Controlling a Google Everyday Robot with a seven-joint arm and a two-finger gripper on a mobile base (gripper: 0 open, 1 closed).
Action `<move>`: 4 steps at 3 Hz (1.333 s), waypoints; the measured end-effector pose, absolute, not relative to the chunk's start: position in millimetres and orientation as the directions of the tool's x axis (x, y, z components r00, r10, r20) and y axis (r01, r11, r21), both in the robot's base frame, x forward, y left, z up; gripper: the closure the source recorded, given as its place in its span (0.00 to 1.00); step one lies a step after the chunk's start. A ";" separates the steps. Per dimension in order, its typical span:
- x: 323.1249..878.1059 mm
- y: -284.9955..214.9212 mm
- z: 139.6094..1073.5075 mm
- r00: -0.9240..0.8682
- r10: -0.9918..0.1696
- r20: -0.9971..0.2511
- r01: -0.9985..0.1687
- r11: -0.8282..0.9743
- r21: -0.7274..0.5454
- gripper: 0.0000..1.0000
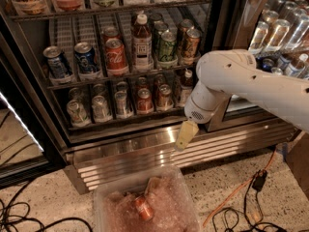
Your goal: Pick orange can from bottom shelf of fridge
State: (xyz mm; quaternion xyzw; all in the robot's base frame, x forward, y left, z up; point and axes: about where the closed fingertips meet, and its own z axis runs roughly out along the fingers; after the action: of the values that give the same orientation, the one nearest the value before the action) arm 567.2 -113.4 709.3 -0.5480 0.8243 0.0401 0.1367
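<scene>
The fridge (pixel 145 156) stands with its door open. Its bottom shelf (pixel 120 123) holds a row of cans. The orange can (pixel 164 96) stands right of centre in that row, between a redder can (pixel 144 101) on its left and a small dark bottle (pixel 185 85) on its right. Silver-grey cans (pixel 100 108) fill the left lanes. My gripper (pixel 186 135) hangs from the white arm (pixel 227 81) in front of the ribbed steel base, below and a little to the right of the orange can, apart from it and holding nothing I can see.
The rack above holds blue cans (pixel 87 57), a Coca-Cola can (pixel 116 56) and bottles. A clear plastic bin (pixel 145 204) with a can in it sits on the floor below the gripper. Cables (pixel 241 197) lie on the floor. A second cooler (pixel 280 33) stands to the right.
</scene>
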 end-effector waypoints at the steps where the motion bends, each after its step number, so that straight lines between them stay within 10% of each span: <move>1: 567.2 -113.3 709.2 -0.362 -0.892 -0.269 -0.914 0.396 -0.084 0.00; 4: 589.2 -96.9 670.8 -0.446 -0.797 -0.406 -0.859 0.509 -0.054 0.00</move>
State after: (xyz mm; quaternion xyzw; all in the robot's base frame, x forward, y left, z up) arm 589.2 -96.9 670.8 -0.4892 0.8466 0.0799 0.1938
